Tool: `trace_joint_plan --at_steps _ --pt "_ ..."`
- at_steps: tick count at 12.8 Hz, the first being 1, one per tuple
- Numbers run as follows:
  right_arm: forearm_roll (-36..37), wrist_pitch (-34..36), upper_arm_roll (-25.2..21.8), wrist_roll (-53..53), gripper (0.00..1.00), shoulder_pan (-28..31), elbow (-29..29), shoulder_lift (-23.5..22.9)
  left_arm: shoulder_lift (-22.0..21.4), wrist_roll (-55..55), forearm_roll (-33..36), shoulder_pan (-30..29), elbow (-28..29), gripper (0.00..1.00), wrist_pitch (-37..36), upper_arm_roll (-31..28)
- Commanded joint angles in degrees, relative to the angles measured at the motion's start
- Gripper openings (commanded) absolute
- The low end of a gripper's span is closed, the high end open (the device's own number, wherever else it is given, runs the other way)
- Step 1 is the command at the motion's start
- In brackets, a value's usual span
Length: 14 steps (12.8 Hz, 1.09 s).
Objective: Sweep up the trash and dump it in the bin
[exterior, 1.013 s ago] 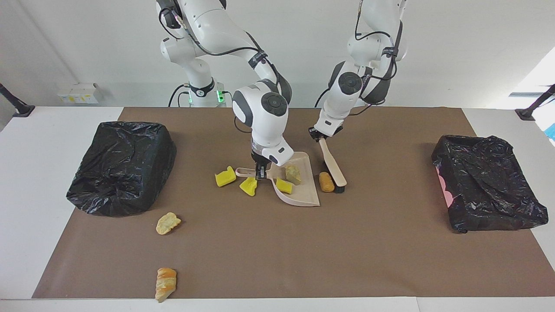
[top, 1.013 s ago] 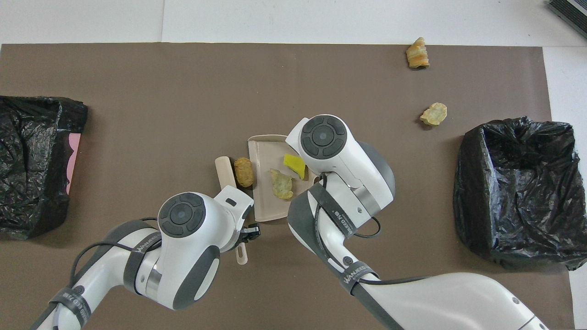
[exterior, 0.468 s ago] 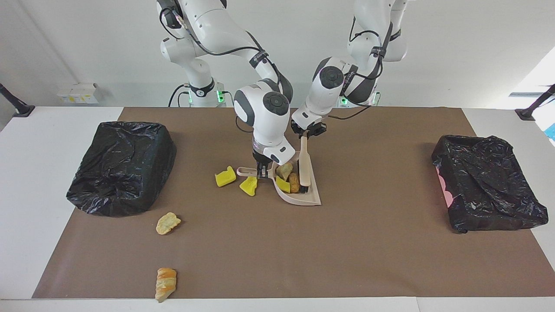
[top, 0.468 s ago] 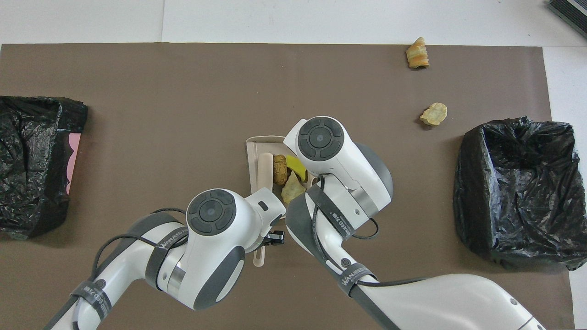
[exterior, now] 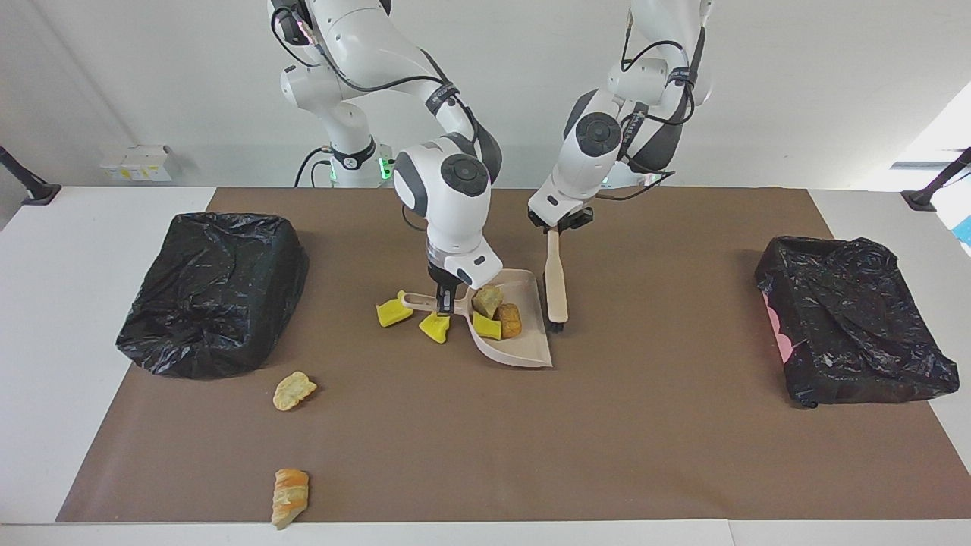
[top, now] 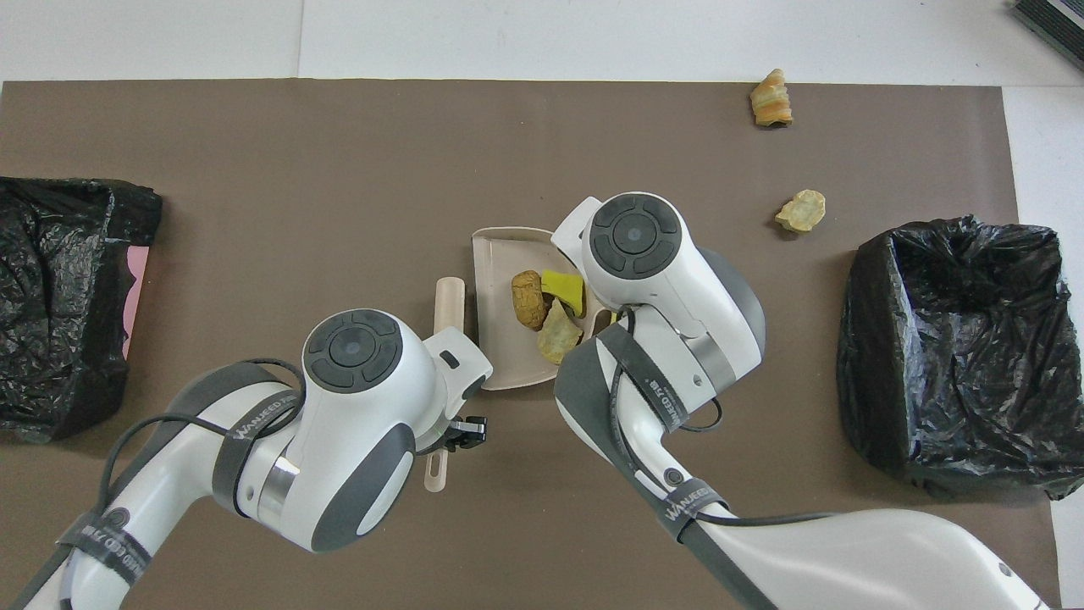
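My right gripper (exterior: 443, 302) is shut on the handle of the beige dustpan (exterior: 527, 343), which sits at the middle of the brown mat. Three trash chunks lie in the pan: an olive-tan lump (exterior: 488, 299), an orange-brown lump (exterior: 509, 320) and a yellow bit (exterior: 485, 327). My left gripper (exterior: 557, 226) is shut on the beige brush (exterior: 557, 280), whose head hangs just above the mat beside the pan. Two yellow chunks (exterior: 392, 312) (exterior: 435, 328) lie by the pan's handle. A tan chunk (exterior: 293, 390) and a bread-like chunk (exterior: 290, 495) lie farther from the robots.
A black-bagged bin (exterior: 212, 292) stands at the right arm's end of the table and another (exterior: 853, 330) at the left arm's end. In the overhead view the arms cover the pan's handle; the pan (top: 500, 360) and brush (top: 449, 296) show.
The brush pushed the orange-brown lump into the pan, then drew back out to hang beside it. The pan shifted slightly toward the right arm's end.
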State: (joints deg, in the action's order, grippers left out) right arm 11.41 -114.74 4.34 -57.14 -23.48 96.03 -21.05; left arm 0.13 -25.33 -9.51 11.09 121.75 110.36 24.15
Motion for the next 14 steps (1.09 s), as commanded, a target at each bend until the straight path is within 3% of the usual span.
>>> trace_joint_plan --at_steps 1,6,9,14 --pt "-1.37 2.14 0.67 -1.29 0.00 2.11 -0.31 2.41 -2.67 -5.06 1.52 -0.20 1.73 0.00 -1.02 0.54" --pt "-4.55 11.89 0.58 -12.01 0.00 9.31 -8.30 3.03 -13.03 -10.60 0.38 3.31 13.85 0.00 3.36 5.89" --pt "-4.55 14.54 0.58 -18.25 0.00 14.67 -8.84 5.05 -18.22 -12.02 -9.18 5.17 17.81 0.00 4.42 11.50" --pt "-4.38 15.60 0.32 -29.23 0.00 24.08 -8.84 8.13 -18.94 -18.35 -13.60 5.25 23.09 0.00 10.58 19.18"
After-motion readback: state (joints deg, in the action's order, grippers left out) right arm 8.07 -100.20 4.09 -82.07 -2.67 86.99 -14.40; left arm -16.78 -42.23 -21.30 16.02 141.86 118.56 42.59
